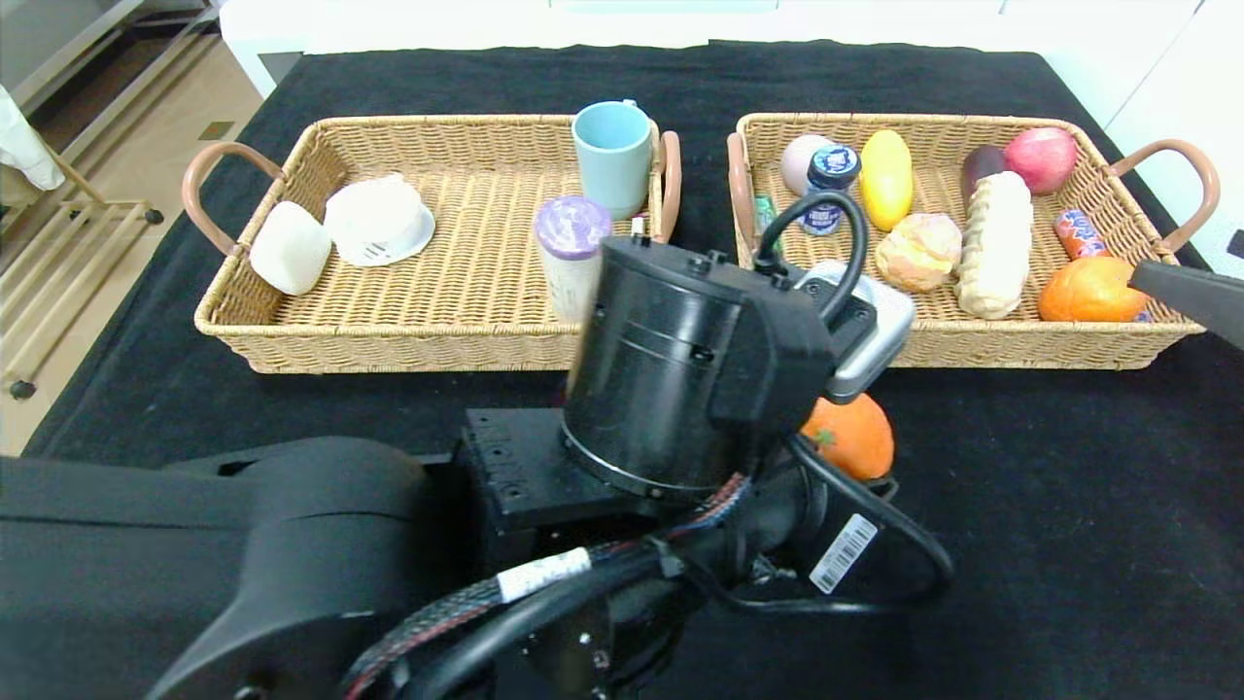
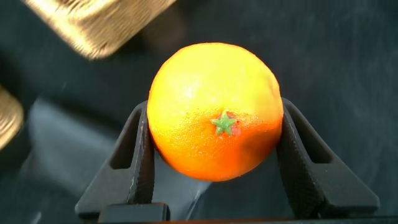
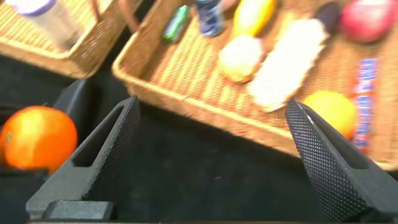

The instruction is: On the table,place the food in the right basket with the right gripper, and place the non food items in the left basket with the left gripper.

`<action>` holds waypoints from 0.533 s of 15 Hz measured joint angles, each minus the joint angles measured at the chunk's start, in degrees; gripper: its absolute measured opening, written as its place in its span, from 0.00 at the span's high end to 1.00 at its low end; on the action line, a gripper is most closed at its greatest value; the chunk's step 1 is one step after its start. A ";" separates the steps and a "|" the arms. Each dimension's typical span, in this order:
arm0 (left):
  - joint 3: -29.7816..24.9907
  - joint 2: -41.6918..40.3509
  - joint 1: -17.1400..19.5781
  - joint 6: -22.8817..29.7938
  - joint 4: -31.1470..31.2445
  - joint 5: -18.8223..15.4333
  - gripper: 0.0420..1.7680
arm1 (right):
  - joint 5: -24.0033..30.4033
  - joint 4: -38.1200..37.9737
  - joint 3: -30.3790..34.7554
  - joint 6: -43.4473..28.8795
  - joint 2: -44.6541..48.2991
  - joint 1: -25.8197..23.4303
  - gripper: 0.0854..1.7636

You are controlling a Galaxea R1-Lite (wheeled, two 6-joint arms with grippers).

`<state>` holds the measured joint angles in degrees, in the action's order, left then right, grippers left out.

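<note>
An orange [image 2: 214,112] sits between the two fingers of my left gripper [image 2: 214,109], and both pads press its sides. In the head view this orange [image 1: 850,436] shows on the black cloth in front of the right basket [image 1: 1020,348], half hidden under my left wrist. It also shows in the right wrist view [image 3: 37,138]. My right gripper [image 3: 212,107] is open and empty, above the cloth by the right basket's front. In the head view only one of its fingers [image 1: 1191,292] shows, at the right edge.
The left basket [image 1: 389,342] holds a white block [image 1: 290,248], a white bowl [image 1: 377,222], a purple-lidded cup [image 1: 571,253] and a blue mug [image 1: 612,156]. The right basket holds a second orange [image 1: 1088,290], breads, fruit and a bottle.
</note>
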<state>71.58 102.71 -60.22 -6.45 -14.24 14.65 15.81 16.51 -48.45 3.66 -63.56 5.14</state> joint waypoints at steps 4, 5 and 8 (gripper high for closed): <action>4.33 5.69 -0.69 -0.88 -0.89 -0.05 0.36 | 0.59 -0.17 -1.41 0.00 0.66 -4.52 0.03; 4.85 6.78 -0.80 -0.90 -0.91 -0.07 0.36 | 1.57 -0.20 -1.77 -0.02 0.67 -5.89 0.03; 5.45 9.25 -0.85 -0.71 -1.49 -0.18 0.36 | 5.13 -0.28 -2.82 -1.79 0.69 -9.74 0.03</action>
<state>77.03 111.96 -61.07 -7.16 -15.73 14.47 20.94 16.23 -51.26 1.87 -62.87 -4.60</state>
